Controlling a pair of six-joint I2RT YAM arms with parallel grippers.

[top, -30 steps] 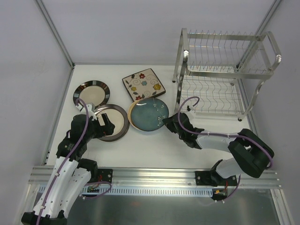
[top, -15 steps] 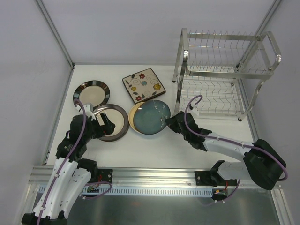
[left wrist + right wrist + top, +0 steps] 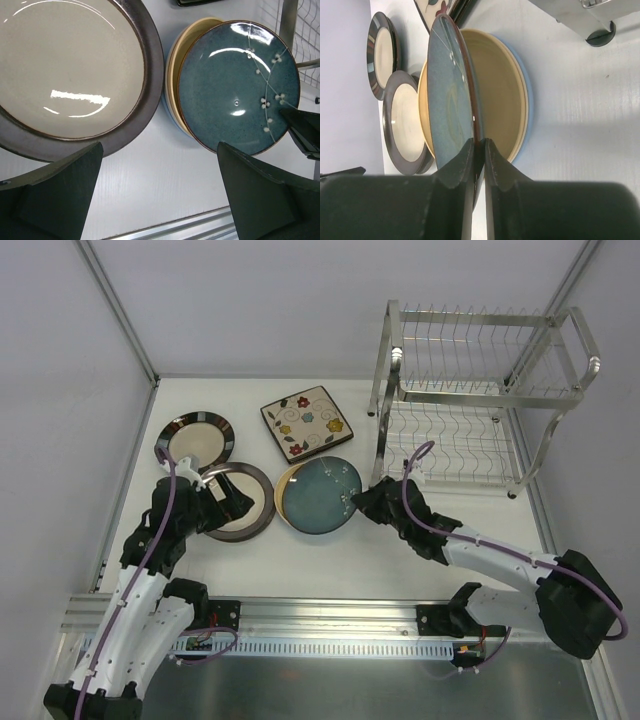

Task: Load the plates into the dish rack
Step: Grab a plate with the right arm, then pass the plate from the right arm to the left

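Step in hand: pick-up. Right gripper (image 3: 477, 145) pinches the right rim of the teal plate (image 3: 318, 494), which tilts up off the tan plate (image 3: 500, 95), left of the dish rack (image 3: 395, 360). Left gripper (image 3: 232, 504) spread, above the brown-rimmed plate (image 3: 70, 65). Next, probably: carry right and far, stand the plate in a slot.

The teal plate (image 3: 235, 85), held in the matt black fingers of the right gripper (image 3: 479, 145), is gleaming with a glossy, speckled glaze. Ahead of the left gripper (image 3: 160, 150), the brown-rimmed plate (image 3: 70, 65) is shining smooth and glazed. Beyond the right gripper, the rack (image 3: 460, 398) is glinting as polished metal wire. The table (image 3: 150, 185) is looking matt and faintly grained.
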